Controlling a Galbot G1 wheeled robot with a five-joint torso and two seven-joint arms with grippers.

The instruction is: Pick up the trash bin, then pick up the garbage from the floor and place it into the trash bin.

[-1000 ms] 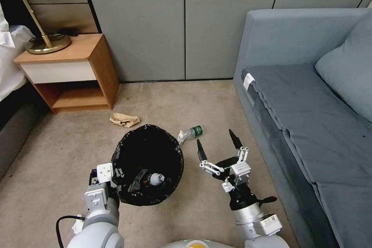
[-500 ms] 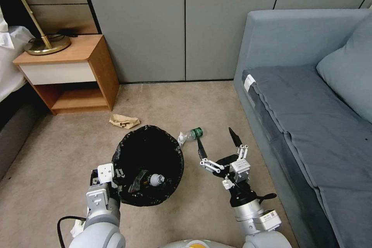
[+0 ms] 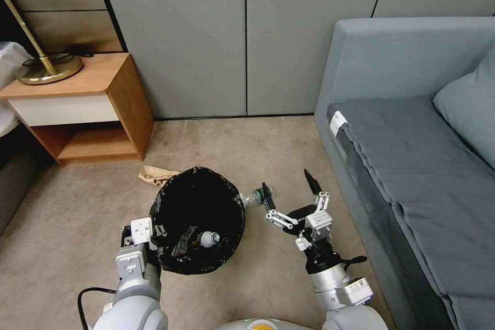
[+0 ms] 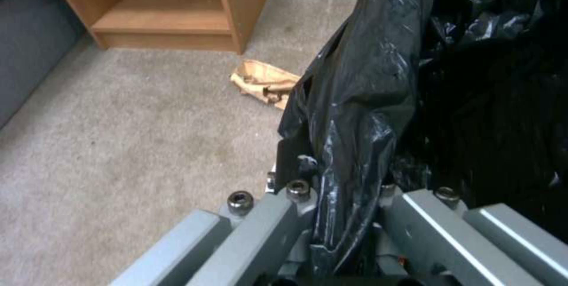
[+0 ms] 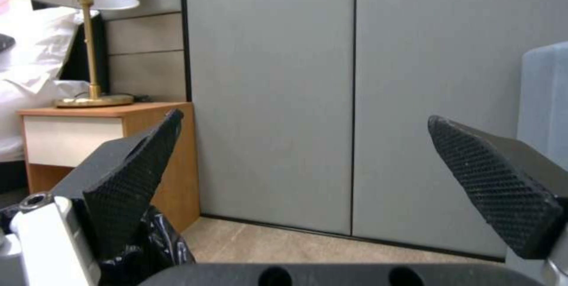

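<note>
One trash bin, lined with a crinkly black bag, hangs above the carpet in front of the robot; the left claw grips its left rim, the liner pinched between the claw's two halves in the left wrist view. Two pieces of garbage lie inside the bin: a small bottle with a white cap and a dark wrapper beside it. More pieces lie on the floor, among them one crumpled brown paper just beyond the bin's far left edge, near the wooden nightstand, and one clear bottle with a green label between the bin and the sofa; the label's writing cannot be read. The right claw is spread wide, its two black fingertips apart, the left one lying over the green-labelled bottle. Against half a second ago the whole head view has shifted, so the camera has moved; that fingertip now covers the bottle, where before it pointed just short of it; the bin's contents are unchanged.
</note>
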